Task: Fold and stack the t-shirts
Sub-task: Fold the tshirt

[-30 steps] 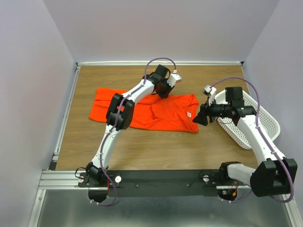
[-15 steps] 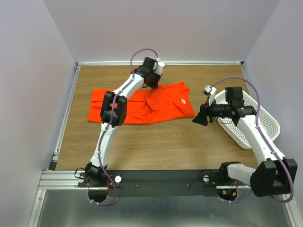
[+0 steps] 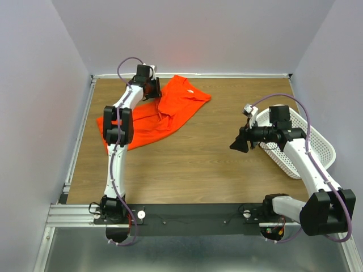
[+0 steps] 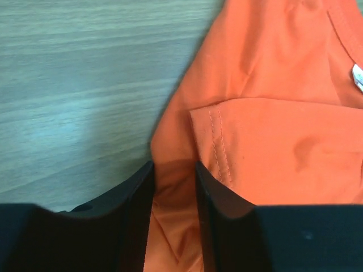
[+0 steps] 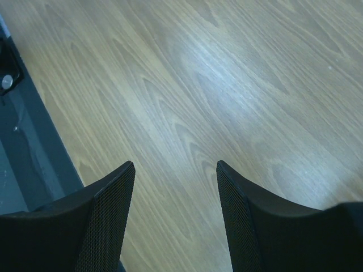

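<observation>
Two arms, left arm [image 3: 116, 126] stretched far, left claw [image 4: 174, 165] part-spread astride t-shirt [image 4: 272, 85], right claw [image 5: 176, 167] spread above table [image 5: 227, 68]

Setting: a robot lab test cell.

Evidence:
- The left arm [image 3: 116, 127] and right arm [image 3: 309, 161] are bolted side by side to a black base rail [image 3: 193, 218].
- The rail sits on an aluminium frame [image 3: 57, 214].
- The wooden tabletop [image 3: 198, 170] is boxed in on three sides by plain pale walls [image 3: 193, 34].
- Purple cables [image 3: 130, 58] loop along both arms.
- The wrist views look down past black fingers onto the same tabletop.
</observation>
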Controlling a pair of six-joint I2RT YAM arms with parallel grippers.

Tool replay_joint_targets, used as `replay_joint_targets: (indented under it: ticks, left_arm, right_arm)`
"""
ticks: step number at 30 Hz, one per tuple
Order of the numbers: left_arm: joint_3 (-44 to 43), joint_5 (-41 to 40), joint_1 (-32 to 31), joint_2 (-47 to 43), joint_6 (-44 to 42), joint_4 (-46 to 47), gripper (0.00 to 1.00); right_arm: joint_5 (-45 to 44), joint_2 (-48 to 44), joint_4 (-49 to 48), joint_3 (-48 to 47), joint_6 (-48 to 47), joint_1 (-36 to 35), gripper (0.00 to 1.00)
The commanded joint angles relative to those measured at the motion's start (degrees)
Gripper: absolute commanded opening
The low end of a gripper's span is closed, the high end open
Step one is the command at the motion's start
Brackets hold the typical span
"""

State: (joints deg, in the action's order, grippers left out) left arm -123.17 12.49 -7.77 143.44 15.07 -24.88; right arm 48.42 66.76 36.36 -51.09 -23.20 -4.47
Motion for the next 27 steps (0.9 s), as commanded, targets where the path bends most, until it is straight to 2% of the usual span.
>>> replay_joint_targets:
  ticks: [1, 5, 6, 8, 9, 10, 11, 12, 14, 15, 19, 22, 27]
  left_arm:
    - [0.74, -1.32, -1.55, -10.09, 0.49, 2.38, 0.49]
    - [6.35, -9.22, -1.28, -20.45, -0.3, 3.96, 0.54]
    - [8.63, -11.24, -1.28, -26.57, -0.3, 4.92, 0.56]
    - [18.98, -17.66, -0.67, -33.8, 0.39, 10.17, 0.63]
    - [23.03, -18.63, -0.15, -41.23, 0.66, 12.38, 0.65]
    - [30.64, -19.77, 0.38, -44.96, 1.45, 15.62, 0.69]
    - [34.28, -19.79, 1.34, -51.87, 1.98, 16.53, 0.7]
    - [40.23, -19.53, 3.79, -55.16, 2.68, 17.06, 0.72]
    - [46.07, -17.77, 7.14, -61.67, 5.31, 17.76, 0.72]
    - [51.23, -16.37, 11.24, -67.79, 6.19, 17.42, 0.72]
    - [64.44, -14.6, 16.02, -83.46, 6.21, 16.62, 0.72]
    - [70.94, -17.4, 17.0, -93.91, 3.57, 15.4, 0.72]
    - [73.6, -23.12, 17.0, -104.74, -1.52, 11.62, 0.72]
  right_arm:
    - [6.94, 1.0, 1.25, 1.26, -6.31, -1.76, 0.68]
    - [6.6, 2.58, 1.43, 1.35, -16.15, -12.29, 0.67]
    - [4.86, 3.11, 1.0, 1.26, -18.96, -15.1, 0.67]
    - [1.69, 5.81, -3.71, 1.34, -25.13, -23.54, 0.73]
    - [-0.68, 7.4, -6.27, 1.0, -26.1, -26.26, 0.73]
    - [-6.27, 9.24, -8.56, 0.64, -26.54, -31.51, 0.74]
    - [-9.2, 15.27, -11.89, -1.97, -26.81, -34.26, 0.74]
    - [-15.05, 18.46, -13.49, -3.91, -26.55, -38.81, 0.73]
    - [-21.06, 25.58, -17.18, -10.91, -24.88, -42.97, 0.71]
    - [-26.57, 32.31, -21.29, -13.13, -23.83, -46.65, 0.71]
    - [-35.93, 47.91, -27.65, -27.54, -24.0, -52.56, 0.7]
    - [-40.14, 58.61, -28.89, -39.21, -23.12, -54.67, 0.68]
    - [-44.37, 68.75, -28.89, -50.67, -22.59, -56.26, 0.66]
